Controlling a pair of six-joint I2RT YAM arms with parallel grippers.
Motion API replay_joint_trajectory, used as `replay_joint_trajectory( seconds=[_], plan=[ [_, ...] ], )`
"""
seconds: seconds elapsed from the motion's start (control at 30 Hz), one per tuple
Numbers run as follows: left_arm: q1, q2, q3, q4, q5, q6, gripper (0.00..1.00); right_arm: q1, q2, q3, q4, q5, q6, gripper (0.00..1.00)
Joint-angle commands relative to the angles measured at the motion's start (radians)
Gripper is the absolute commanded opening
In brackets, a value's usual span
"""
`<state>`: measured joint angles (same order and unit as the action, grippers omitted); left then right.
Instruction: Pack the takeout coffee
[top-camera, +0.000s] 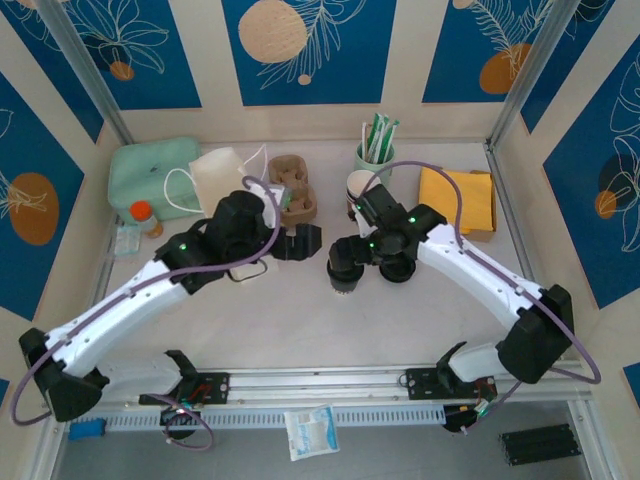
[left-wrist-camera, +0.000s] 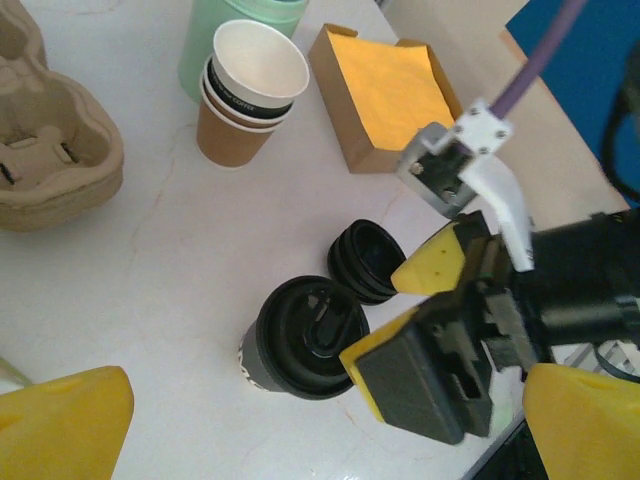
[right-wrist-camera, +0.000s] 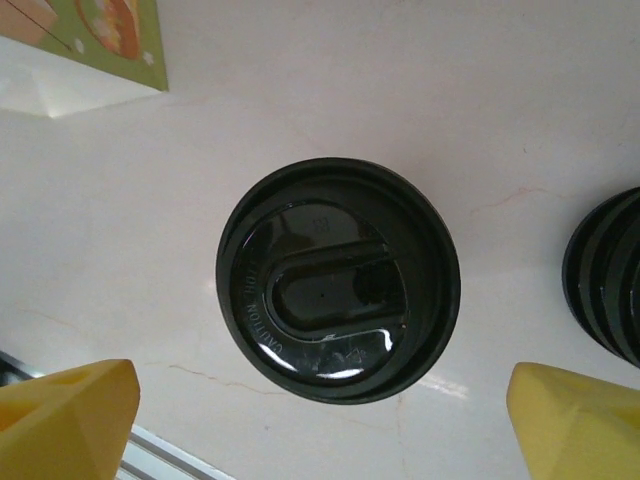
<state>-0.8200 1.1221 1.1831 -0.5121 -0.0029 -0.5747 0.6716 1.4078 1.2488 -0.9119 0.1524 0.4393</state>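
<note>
Now the right end effector (right-wrist-camera: 320, 425), fingers (right-wrist-camera: 65, 420) spread wide, hangs straight above the upright paper cup with round black plastic lid (right-wrist-camera: 338, 280) on the pale counter (right-wrist-camera: 450, 90), closer than the left arm (top-camera: 130, 300).

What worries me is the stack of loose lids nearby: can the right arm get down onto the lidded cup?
Probably yes. The right gripper hangs open straight above the cup, with its fingers on either side; the loose lids stand apart beside it.

Bright, even light; glare on the lid (right-wrist-camera: 338, 308); near claw tips blurred.
</note>
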Motion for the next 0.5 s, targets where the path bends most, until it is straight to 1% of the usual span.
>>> replay_joint_trajectory(
  seconds=[0.0,0.2,0.47],
  plan=[
    [0.008,-0.065,-0.052,-0.023,-0.039,-0.023,0.99,0.020,0.044,0.054,-0.071,0.070,-0.029,0.96],
    [0.008,-0.157,-0.128,-0.023,-0.083,-0.045,0.99,0.044,0.103,0.093,-0.085,0.094,-0.030,0.96],
    [0.007,-0.208,-0.171,-0.027,-0.107,-0.059,1.00,0.061,0.181,0.130,-0.092,0.123,-0.035,0.94]
  ],
)
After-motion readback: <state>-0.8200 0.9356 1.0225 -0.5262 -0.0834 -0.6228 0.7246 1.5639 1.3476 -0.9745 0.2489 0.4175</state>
